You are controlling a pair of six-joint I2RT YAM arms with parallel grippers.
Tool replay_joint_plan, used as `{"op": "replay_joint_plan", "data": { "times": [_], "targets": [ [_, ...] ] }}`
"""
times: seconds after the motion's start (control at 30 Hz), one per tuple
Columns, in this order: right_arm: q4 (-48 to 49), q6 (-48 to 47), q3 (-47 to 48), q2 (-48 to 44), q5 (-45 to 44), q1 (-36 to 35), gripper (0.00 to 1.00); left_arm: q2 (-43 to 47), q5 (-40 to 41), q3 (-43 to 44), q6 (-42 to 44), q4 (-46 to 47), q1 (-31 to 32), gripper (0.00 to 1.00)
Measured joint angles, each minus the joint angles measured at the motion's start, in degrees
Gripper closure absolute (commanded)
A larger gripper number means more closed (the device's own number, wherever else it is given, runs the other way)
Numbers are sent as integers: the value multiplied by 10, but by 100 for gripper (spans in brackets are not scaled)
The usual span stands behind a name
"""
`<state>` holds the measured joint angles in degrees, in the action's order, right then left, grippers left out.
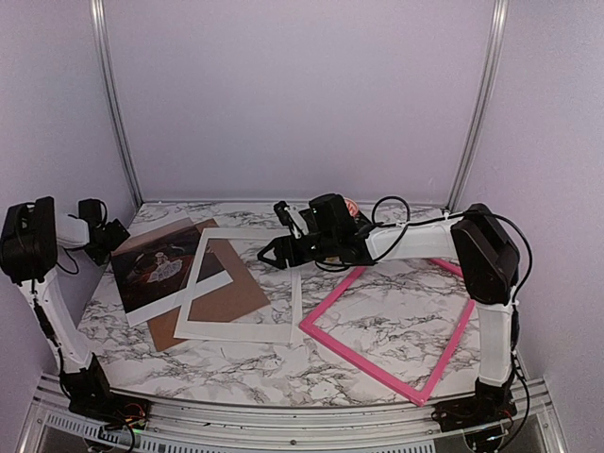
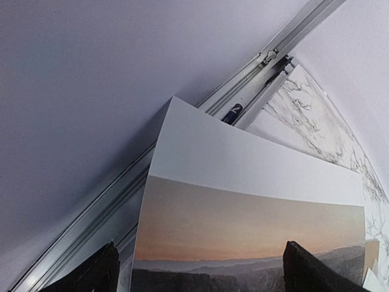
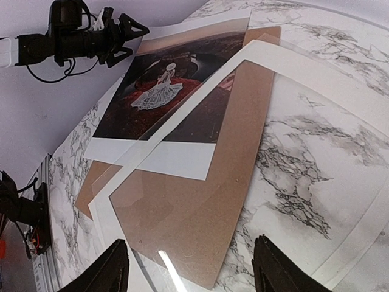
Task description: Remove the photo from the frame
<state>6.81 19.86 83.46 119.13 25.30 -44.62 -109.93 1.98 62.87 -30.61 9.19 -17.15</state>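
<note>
The table (image 1: 236, 363) carries the frame (image 1: 332, 298) flat on my right side, with marble showing through it. Left of it lies the brown backing board (image 1: 231, 293), with a white mat (image 1: 241, 330) across it. The photo (image 1: 160, 269) lies far left, partly under the mat. My left tool (image 3: 137, 41) gapes wide by the photo's far corner. The right tool (image 3: 194, 261) hangs spread above the mat, gripping nothing.

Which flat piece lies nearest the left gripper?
The photo, the dark print with a white-dressed figure; the brown backing board, white mat and pink frame all lie farther right.
</note>
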Motion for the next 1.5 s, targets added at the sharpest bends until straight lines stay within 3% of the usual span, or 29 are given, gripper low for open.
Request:
{"op": "replay_joint_plan", "data": {
  "times": [0.77,1.0,1.4,1.43,1.5],
  "targets": [
    [0,-5,0,0,12,0,32,-86,13,72,-28,0,5,3],
    [0,-5,0,0,12,0,32,-87,8,62,-39,12,7,15],
    [1,-5,0,0,12,0,32,-41,-11,45,-46,15,5,67],
    [1,-5,-1,0,12,0,32,-38,-14,45,-47,17,5,66],
    [1,-4,0,0,12,0,32,-36,-16,45,-48,18,5,48]
  ]
}}
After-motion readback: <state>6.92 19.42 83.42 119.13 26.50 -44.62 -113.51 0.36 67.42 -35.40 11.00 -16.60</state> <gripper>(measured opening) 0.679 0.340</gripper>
